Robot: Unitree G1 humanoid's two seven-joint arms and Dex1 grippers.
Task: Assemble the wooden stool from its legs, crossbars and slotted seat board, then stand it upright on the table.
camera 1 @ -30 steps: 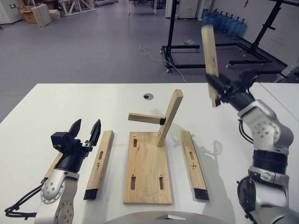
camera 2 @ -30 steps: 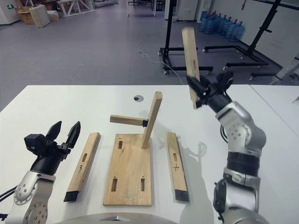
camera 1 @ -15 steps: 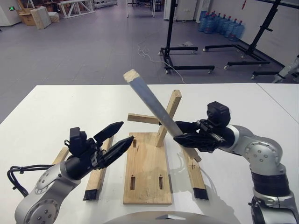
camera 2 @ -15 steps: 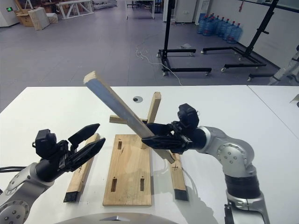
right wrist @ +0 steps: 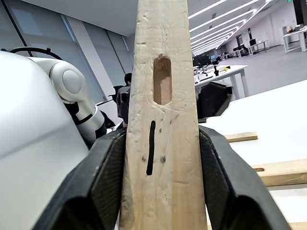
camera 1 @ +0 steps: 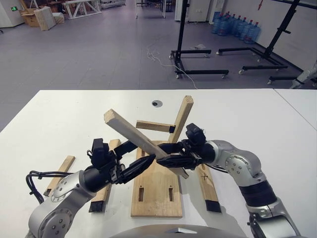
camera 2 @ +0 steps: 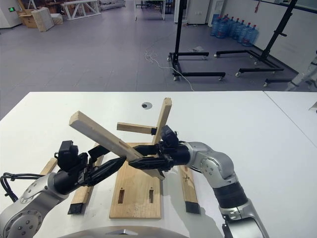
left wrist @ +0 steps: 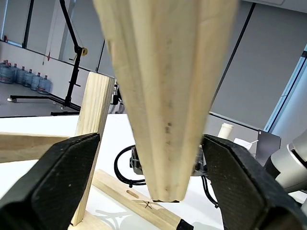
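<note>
upright leg (camera 1: pixel 181 119), crossbar (camera 1: pixel 153 126) obstruct behind held leg (camera 1: pixel 131 132)

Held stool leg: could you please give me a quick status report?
Right gripper shut on held leg, tilted above seat board. Left gripper open, fingers straddling it. Upright leg with crossbar stands close behind.

No printed word, number or brand label could be read. The held leg (right wrist: pixel 168 191) carried 1 hand-drawn black stroke (right wrist: pixel 150 147) just below its slot (right wrist: pixel 162 86), which read either as a 1 or as a plain line. The leg lying on the table (camera 1: pixel 59 114) at the robot's right (camera 1: pixel 208 191) bore a small pen cross (camera 1: pixel 204 176) like a plus sign. A small green sign (camera 1: pixel 12 8) on the far wall was too small to make out.
</note>
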